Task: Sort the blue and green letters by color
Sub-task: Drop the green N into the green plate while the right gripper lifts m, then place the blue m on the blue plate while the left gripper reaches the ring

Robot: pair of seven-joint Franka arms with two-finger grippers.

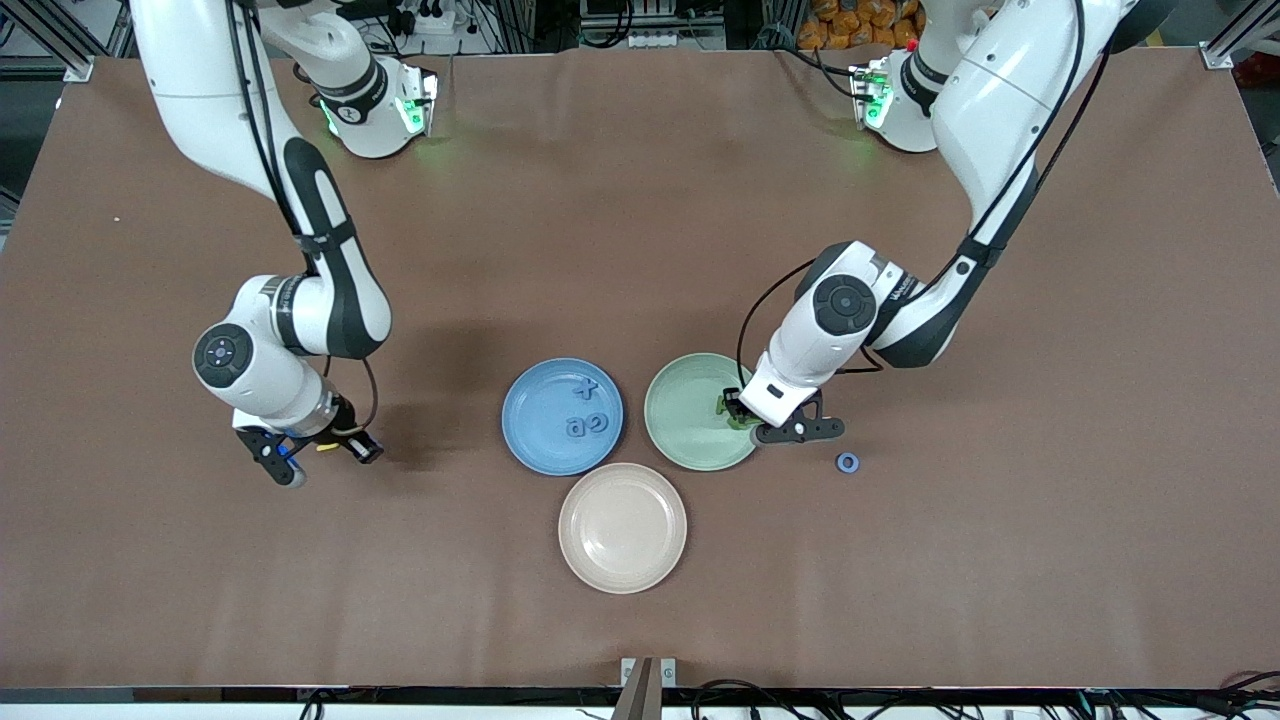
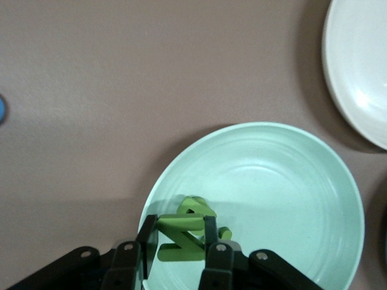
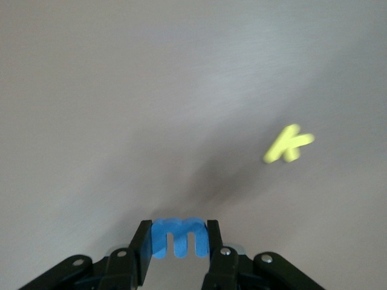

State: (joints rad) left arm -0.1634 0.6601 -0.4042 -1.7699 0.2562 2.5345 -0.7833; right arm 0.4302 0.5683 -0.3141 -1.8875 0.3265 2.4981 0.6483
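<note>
Your right gripper (image 1: 318, 452) sits over bare worktop (image 1: 150, 560) toward the right arm's end, fingers (image 3: 143, 249) pinching a blue letter m (image 3: 179, 237). The yellow letter (image 3: 288, 144) lies on the worktop just by it.

Next, the blue plate (image 1: 530, 425) near the middle. It carries three blue letters (image 1: 586, 414), close together, toward the side next to the green plate.

The cream plate (image 1: 622, 527) is nearer the front camera than the other two plates, bare inside.

The green plate (image 1: 672, 412) is beside the blue one, toward the left arm's end. One green letter (image 2: 200, 212) lies in it near the rim.

Your left gripper (image 1: 757, 421) is low over that rim, fingers (image 2: 147, 237) pinching a second green letter (image 2: 179, 237), a z shape, above the plate floor. I can't tell if it touches the letter lying there.

A blue ring letter (image 1: 848, 462) lies alone on the worktop, near the green plate, toward the left arm's end, slightly nearer the front camera than your left gripper.
</note>
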